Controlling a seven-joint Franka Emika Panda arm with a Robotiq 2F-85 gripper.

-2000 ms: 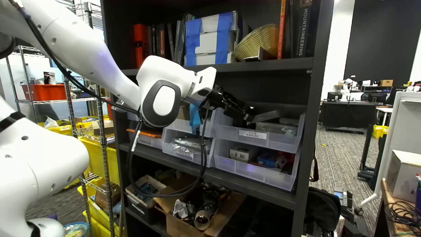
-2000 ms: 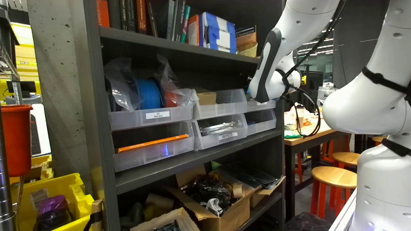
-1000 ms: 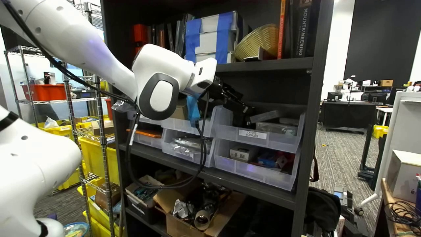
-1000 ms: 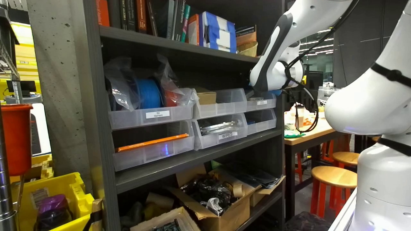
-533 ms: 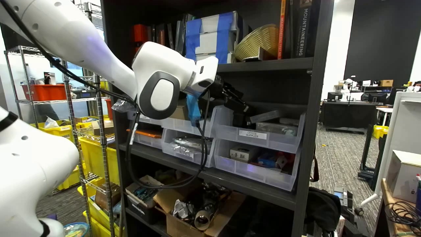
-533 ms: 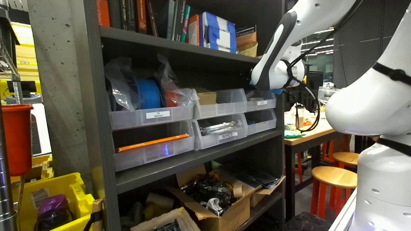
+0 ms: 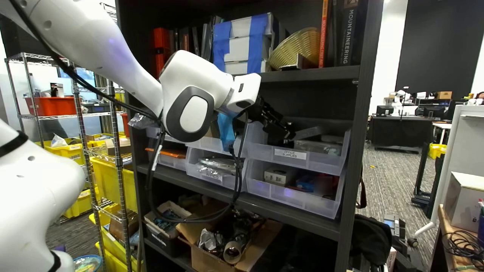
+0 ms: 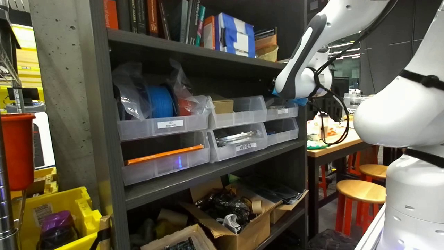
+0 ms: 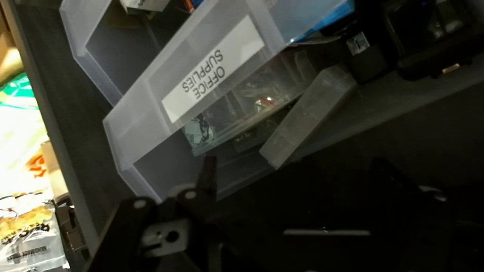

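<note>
My gripper (image 7: 285, 130) hangs in the shelf compartment, just above the translucent bin (image 7: 325, 161) labelled "OFFICE SUPPLIES". In the wrist view the dark jaws of the gripper (image 9: 297, 170) stand wide apart, with nothing held between them. One finger (image 9: 207, 175) overlaps the bin's inside in the picture; whether it touches is too dark to tell. A long translucent box (image 9: 310, 117) leans over a see-through packet (image 9: 249, 102) inside the bin. That long box (image 7: 308, 133) lies close to the fingertips in an exterior view. From another side, the wrist (image 8: 301, 83) hides most of the gripper.
A shelf board (image 7: 302, 75) runs above the hand, bearing a wicker basket (image 7: 297, 47) and books. Below sits another bin (image 7: 295, 196) with a small white box (image 7: 280, 175). The bookcase side post (image 7: 363, 124) bounds the right. Black cables (image 7: 238, 173) hang from the arm.
The arm first rose from the bin, then over the last half second moved rightward in an exterior view and dipped slightly. The jaws look unchanged, and the bin's contents have not visibly moved.
</note>
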